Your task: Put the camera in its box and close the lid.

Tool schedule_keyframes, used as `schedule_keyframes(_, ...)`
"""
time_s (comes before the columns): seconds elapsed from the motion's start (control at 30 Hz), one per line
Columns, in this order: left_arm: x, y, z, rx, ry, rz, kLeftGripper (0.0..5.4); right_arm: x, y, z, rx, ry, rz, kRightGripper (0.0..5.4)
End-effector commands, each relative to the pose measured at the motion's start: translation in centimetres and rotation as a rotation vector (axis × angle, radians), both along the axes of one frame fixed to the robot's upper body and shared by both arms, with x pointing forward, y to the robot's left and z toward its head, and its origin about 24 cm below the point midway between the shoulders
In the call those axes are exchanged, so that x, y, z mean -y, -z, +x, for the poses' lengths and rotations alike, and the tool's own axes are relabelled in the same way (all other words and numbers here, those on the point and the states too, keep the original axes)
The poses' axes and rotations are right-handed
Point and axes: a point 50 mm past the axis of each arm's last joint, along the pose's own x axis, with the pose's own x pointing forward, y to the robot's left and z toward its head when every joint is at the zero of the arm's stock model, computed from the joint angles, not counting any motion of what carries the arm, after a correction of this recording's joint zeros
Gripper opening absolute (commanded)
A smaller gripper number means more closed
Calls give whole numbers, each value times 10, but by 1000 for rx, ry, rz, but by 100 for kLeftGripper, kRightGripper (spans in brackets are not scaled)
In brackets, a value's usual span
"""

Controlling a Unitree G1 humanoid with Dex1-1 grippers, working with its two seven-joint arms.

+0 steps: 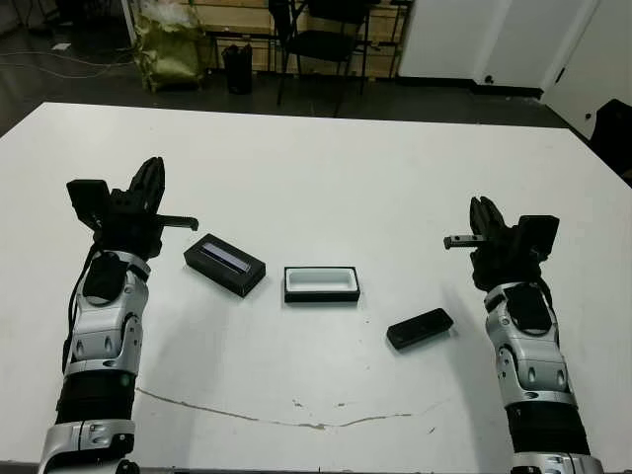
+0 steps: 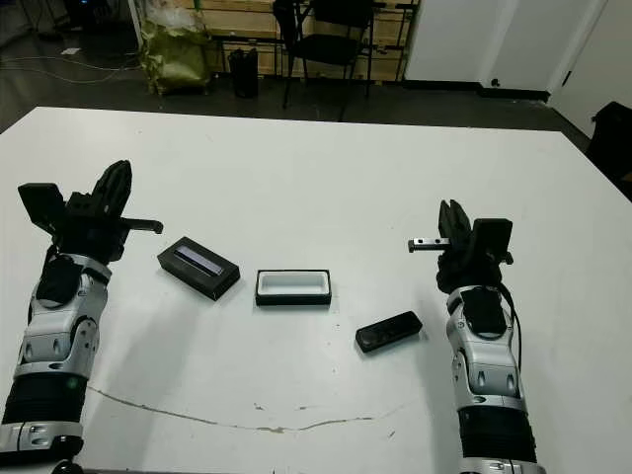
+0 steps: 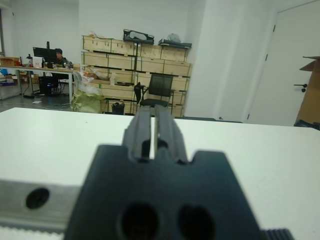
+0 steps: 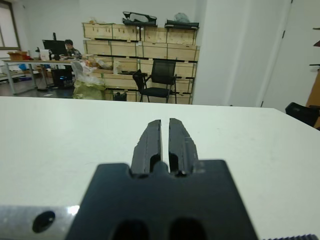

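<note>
The box [image 1: 321,283], a shallow black tray with a white lining, lies open and empty at the table's middle. Left of it lies the lid [image 1: 224,264], black with a bluish-grey strip on top. The camera [image 1: 420,328], a slim black bar, rests right of the box and nearer the front edge. My left gripper [image 1: 151,176] hovers left of the lid, shut on nothing. My right gripper [image 1: 483,211] hangs above the table, right of the camera and a little beyond it, also shut and empty. Both wrist views show closed fingers [image 3: 152,131] [image 4: 165,138], bare table and the room beyond.
A thin crack line [image 1: 296,420] runs across the white table [image 1: 326,168] near the front edge. Beyond the far edge stand a black chair [image 1: 321,39], a bin [image 1: 237,67] and a yellow-green bag [image 1: 173,44]. A person [image 3: 59,55] sits at a distant desk.
</note>
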Motion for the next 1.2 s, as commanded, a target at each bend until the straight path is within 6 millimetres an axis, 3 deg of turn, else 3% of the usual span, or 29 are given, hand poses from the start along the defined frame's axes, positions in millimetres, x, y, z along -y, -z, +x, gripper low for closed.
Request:
schedule_keyframes(0.03,-1,5,0,-23,4,13,2,3,4,-1,-20,12,5,1)
schedule_keyframes(0.47,1,6,0,-30,12,-1,2,6,-1,-1,-1,-17,-30,1)
schedule_keyframes(0.9,2,6,0,-33,9,-1,2,20,-66,-2,101,-241,-382,1)
schedule_keyframes(1.2,4,4,0,-36,4,-2,2,9,-74,2,77,-531,-546,1)
